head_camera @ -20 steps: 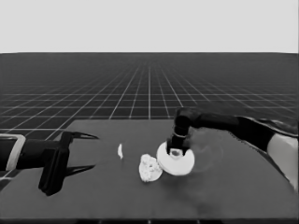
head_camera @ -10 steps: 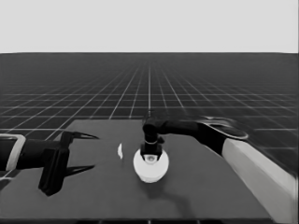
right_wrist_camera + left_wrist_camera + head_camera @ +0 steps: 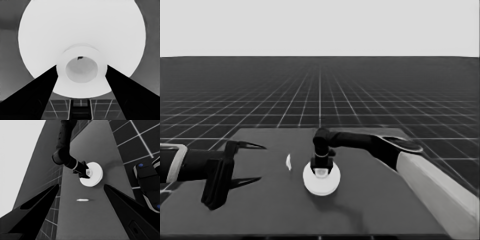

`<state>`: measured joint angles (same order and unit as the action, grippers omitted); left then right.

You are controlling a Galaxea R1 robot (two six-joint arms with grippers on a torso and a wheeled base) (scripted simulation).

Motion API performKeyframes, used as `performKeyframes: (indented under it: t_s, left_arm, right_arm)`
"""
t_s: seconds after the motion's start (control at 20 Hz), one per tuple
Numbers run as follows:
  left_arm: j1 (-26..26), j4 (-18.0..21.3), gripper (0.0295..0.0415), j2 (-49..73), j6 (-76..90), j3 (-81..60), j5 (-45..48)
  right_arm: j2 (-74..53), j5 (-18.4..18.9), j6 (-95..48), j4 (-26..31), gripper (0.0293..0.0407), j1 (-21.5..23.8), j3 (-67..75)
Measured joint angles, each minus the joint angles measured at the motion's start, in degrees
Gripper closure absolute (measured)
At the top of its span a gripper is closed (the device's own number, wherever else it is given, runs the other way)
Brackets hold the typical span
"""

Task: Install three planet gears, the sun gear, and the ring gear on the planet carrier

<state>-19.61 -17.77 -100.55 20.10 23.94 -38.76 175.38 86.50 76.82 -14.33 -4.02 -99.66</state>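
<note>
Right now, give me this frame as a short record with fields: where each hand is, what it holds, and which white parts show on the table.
right hand: over the table's middle, fingers on either side of the raised hub of the larger round part
right hand state: shut on the larger round part
left hand: parked over the table's left end, open, holding nothing
thin white piece: lying on the table between the two hands, touching neither
gears and smaller round part: not visible
table: dark

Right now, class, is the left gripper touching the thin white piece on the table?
No: in the head view the left gripper waits at the table's left end, apart from the thin white piece.
</note>
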Motion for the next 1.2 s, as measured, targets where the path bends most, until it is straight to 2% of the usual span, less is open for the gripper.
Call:
performKeyframes:
  t_s: [1.2]
  left_arm:
    - [0.0,0.0,0.0326,0.0,0.0,0.0,0.0]
  right_arm:
    - [0.1,0.0,11.7,0.0,0.0352,0.0,0.0]
